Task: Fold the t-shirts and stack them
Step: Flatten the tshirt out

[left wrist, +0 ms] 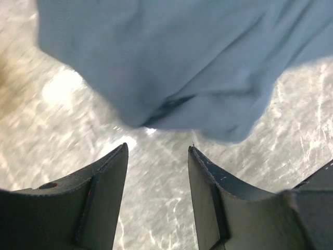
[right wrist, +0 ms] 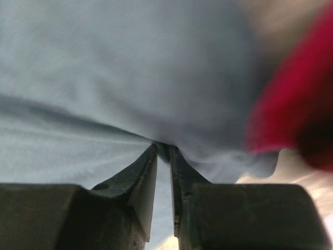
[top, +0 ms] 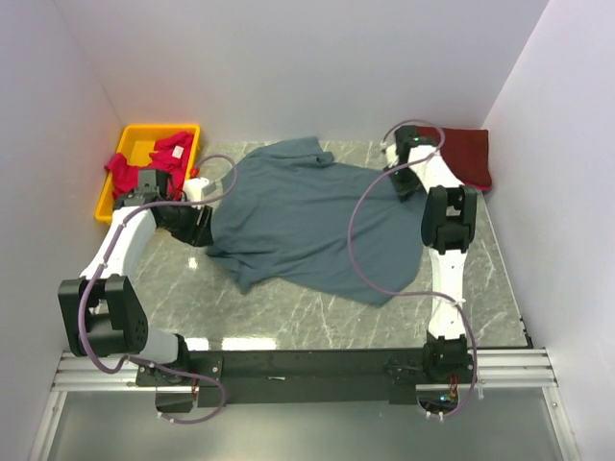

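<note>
Top external view shows the slate blue-grey t-shirt [top: 307,216] lying rumpled, the maroon t-shirt [top: 468,154] beyond its right side, the pinkish-red t-shirt [top: 159,158] in the yellow bin [top: 144,133] off its left. The right gripper [right wrist: 163,148] pinches a fold at its right edge, probably to pull it flat; the left gripper [left wrist: 157,148] hovers at its left edge, fingers spread, empty.

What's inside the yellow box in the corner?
A crumpled pinkish-red t-shirt lies in the yellow bin, partly spilling over its rim. The left arm covers the bin's near side, so anything under the shirt or arm is hidden.
</note>
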You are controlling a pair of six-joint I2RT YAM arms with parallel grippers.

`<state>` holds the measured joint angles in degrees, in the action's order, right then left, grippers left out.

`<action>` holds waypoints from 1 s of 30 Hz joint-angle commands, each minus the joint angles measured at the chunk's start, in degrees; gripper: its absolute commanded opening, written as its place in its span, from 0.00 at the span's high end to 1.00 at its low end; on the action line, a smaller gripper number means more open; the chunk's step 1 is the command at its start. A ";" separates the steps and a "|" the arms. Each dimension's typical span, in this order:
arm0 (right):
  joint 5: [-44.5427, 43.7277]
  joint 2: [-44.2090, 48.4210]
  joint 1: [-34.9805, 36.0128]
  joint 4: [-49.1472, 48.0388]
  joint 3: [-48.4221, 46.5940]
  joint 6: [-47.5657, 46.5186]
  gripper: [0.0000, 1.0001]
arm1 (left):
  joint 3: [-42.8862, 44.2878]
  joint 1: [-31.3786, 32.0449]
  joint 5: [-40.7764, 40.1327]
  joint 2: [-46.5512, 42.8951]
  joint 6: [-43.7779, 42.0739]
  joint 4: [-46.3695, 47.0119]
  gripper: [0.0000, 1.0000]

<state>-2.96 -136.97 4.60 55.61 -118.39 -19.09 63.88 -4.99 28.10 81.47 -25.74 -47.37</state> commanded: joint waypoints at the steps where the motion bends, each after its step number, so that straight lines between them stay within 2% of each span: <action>1: -4.43 -3.04 -3.19 -1.75 -12.63 1.34 0.76 | -1.82 3.31 4.60 -2.10 -1.77 2.02 0.44; 3: 0.48 0.45 -2.76 0.45 -15.99 2.04 0.73 | -3.05 4.64 4.07 -3.25 -1.95 3.07 0.43; 4: 2.76 2.82 -2.32 1.50 -15.39 1.87 0.67 | -3.49 7.34 3.90 -3.51 -2.04 3.34 0.43; 6: 7.87 12.04 -1.09 2.48 -8.12 1.25 0.60 | -4.63 9.20 4.24 -4.04 -1.77 4.30 0.42; 9: 10.69 24.44 0.49 3.35 6.99 -1.12 0.56 | -6.30 11.23 5.56 -3.87 -0.81 5.54 0.40; 10: 12.09 27.08 0.58 4.40 10.51 -2.69 0.56 | -6.66 12.89 5.65 -3.69 -0.37 6.76 0.40; 13: 15.09 38.66 0.41 6.43 29.28 -3.67 0.56 | -7.63 14.05 7.67 -3.34 3.13 9.39 0.40; 17: 15.00 45.80 -0.81 6.88 44.16 -1.48 0.57 | -7.28 13.96 11.71 -2.28 6.30 11.42 0.40; 21: 17.02 48.63 -1.61 6.44 55.96 1.95 0.57 | -6.84 13.96 12.16 -2.37 7.98 12.74 0.41; 23: 15.28 48.64 -1.87 3.82 60.46 3.09 0.55 | -7.10 13.96 11.89 -2.98 8.33 13.62 0.41; 30: 13.15 39.77 -3.98 2.31 57.75 5.90 0.48 | -9.03 13.96 10.66 -4.04 8.86 15.29 0.41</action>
<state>10.94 -93.69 1.87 60.58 -58.35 -15.44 55.77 8.93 37.67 79.31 -17.72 -34.26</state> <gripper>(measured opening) 0.518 0.592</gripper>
